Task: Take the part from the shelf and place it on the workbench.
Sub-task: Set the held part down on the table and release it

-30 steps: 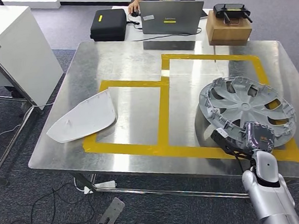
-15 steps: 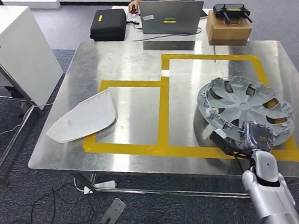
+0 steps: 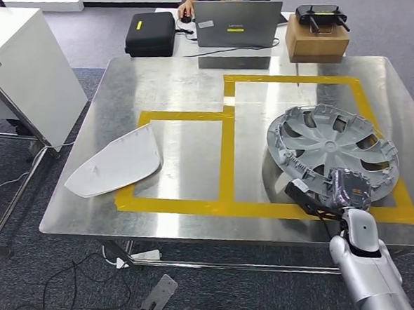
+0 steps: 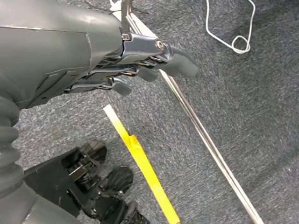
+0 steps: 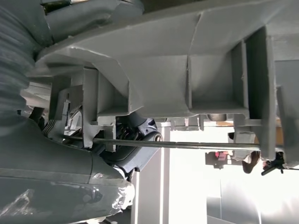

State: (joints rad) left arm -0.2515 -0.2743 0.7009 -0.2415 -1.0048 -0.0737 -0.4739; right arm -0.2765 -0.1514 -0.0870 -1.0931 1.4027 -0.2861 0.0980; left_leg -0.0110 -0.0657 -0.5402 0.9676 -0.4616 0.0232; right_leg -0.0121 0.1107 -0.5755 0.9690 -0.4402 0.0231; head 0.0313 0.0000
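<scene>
The right hand [image 3: 350,188] grips the near rim of the grey wheel cover [image 3: 332,151], tilted above the counter [image 3: 179,86]. The left hand [image 4: 141,70] hangs with fingers loosely spread, holding nothing.

On the brushed-metal desk [image 3: 169,80], the grey plastic wheel cover [image 3: 332,151] fills most of the right yellow-taped square, its near rim held by the right robot hand [image 3: 342,189]. The left taped square [image 3: 189,159] lies bare, offering open passage between the wheel cover and the white curved plastic panel [image 3: 115,163] at the desk's left edge. The far strip of the desk is also free. Beyond it, a silver laptop [image 3: 237,23], a black case [image 3: 150,35] and a cardboard box [image 3: 316,41] block the way.
</scene>
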